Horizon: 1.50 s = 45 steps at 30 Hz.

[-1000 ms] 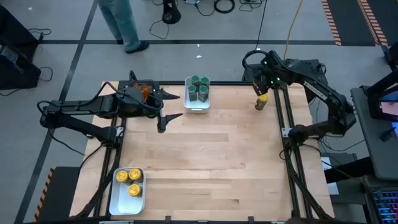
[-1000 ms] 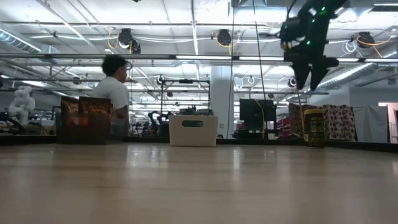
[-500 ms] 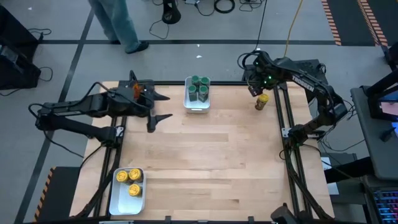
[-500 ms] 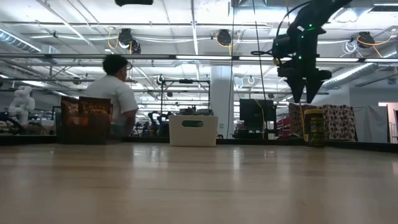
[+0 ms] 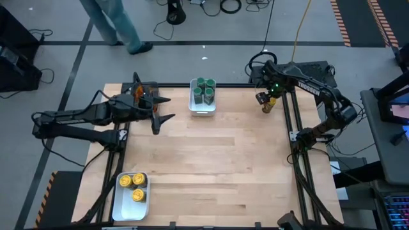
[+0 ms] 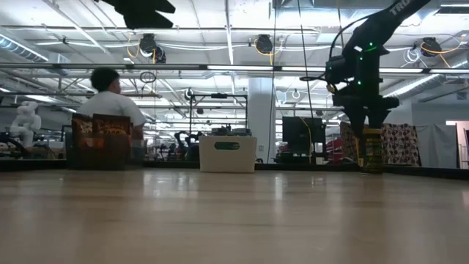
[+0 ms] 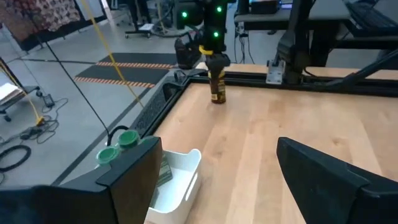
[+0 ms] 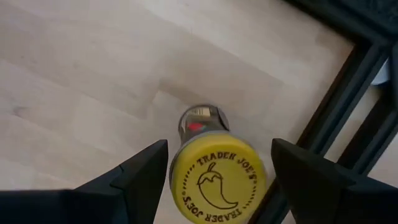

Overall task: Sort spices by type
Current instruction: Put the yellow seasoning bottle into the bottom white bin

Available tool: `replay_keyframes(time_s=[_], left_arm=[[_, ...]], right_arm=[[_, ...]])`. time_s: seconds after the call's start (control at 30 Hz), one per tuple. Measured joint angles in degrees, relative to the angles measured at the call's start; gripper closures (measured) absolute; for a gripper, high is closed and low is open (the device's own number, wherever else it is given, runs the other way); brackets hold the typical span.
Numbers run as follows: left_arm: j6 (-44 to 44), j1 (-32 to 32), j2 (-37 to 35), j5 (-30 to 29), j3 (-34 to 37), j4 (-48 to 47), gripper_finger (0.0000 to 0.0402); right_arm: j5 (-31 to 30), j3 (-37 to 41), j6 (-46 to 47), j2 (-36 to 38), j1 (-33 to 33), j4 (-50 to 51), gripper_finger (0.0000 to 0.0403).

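At the upper right of the high view, the right pincer (image 5: 268, 98) hangs released directly over a yellow-lidded spice jar (image 8: 216, 176) standing upright on the desk (image 5: 223, 160), its fingers straddling the lid. The left pincer (image 5: 161, 108) waits spread wide at upper left.
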<state>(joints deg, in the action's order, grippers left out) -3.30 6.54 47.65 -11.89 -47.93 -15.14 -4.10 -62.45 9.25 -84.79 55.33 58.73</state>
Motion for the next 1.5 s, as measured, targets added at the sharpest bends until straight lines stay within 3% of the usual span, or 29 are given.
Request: replay_keyframes(time_s=[0.67, 1.07, 1.33, 1.5], left_arm=[[-0.3, 2.1, 0.2, 1.2, 0.6, 1.2, 0.0080], [-0.2, 2.1, 0.2, 3.2, 0.5, 0.9, 0.0080], [-0.4, 2.1, -1.1, 3.9, 0.5, -1.1, 0.0080], [-0.5, 2.1, -3.5, 5.9, 0.5, -4.7, 0.0080]], right_arm=[[0.0, 7.0, 2.1, 0.0, -0.1, -6.3, 0.0137], [-0.3, 7.1, 3.3, 0.0, -0.9, -5.5, 0.0206], [3.9, 3.8, 7.2, 0.0, -7.5, 0.2, 0.0185], [7.0, -0.8, 12.4, 0.0, -16.1, 2.1, 0.0204]])
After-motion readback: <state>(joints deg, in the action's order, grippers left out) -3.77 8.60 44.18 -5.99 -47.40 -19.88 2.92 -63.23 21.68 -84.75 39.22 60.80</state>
